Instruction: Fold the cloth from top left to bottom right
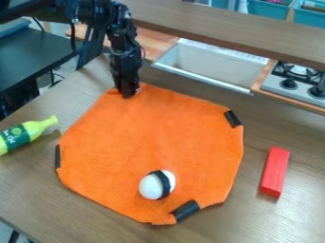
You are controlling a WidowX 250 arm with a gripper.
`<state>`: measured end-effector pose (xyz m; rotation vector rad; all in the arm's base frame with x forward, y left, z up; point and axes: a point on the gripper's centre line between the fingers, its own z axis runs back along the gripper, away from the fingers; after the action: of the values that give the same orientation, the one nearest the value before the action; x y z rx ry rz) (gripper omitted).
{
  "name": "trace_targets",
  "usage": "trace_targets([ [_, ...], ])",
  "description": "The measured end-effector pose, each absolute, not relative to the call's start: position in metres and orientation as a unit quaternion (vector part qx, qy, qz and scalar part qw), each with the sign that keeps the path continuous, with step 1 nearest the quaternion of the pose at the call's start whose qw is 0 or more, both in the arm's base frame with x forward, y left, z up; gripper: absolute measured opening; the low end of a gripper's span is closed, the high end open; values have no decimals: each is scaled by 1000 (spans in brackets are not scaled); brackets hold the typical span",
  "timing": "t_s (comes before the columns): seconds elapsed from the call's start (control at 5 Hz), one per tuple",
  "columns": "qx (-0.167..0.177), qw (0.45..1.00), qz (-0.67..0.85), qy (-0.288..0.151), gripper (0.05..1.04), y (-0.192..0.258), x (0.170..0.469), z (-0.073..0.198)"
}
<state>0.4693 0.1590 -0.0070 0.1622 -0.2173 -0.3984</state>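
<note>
**Orange cloth (155,137) lay spread out, gripper (129,93) at its upper-left edge**

The wood-grain tabletop (289,185) ran under the orange cloth and out past it on every side. The black robot arm (95,14) came in from beyond the cloth's upper left, and the gripper hung down to touch the cloth there; whether its jaws were apart, together or clamped on the fabric, I could not tell. The cloth was unfolded, its outline uneven. A pale sink basin (209,64) was set beyond the cloth's upper edge, and a toy stove (296,81) farther off to the cloth's upper right. Left of the cloth a yellow-green bottle (18,136) lay on its side, its neck toward the cloth. Right of the cloth, apart from it, lay a red rectangular block (274,172). On the cloth's lower part rested a white egg-shaped object (151,186) with a black band. Smallest were the black strips (185,210) at the cloth's left, upper-right and lower-right edges.
</note>
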Motion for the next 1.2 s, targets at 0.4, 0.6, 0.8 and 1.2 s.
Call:
trace_targets([
  [0.4, 71, 969, -208, -116, 82, 150, 456, -9],
  [0.6, 61, 965, -218, -131, 63, 136, 442, 2],
  [0.8, 69, 950, -251, -171, 59, 109, 427, 32],
  [1.2, 81, 921, -332, -189, 59, 49, 384, 38],
])
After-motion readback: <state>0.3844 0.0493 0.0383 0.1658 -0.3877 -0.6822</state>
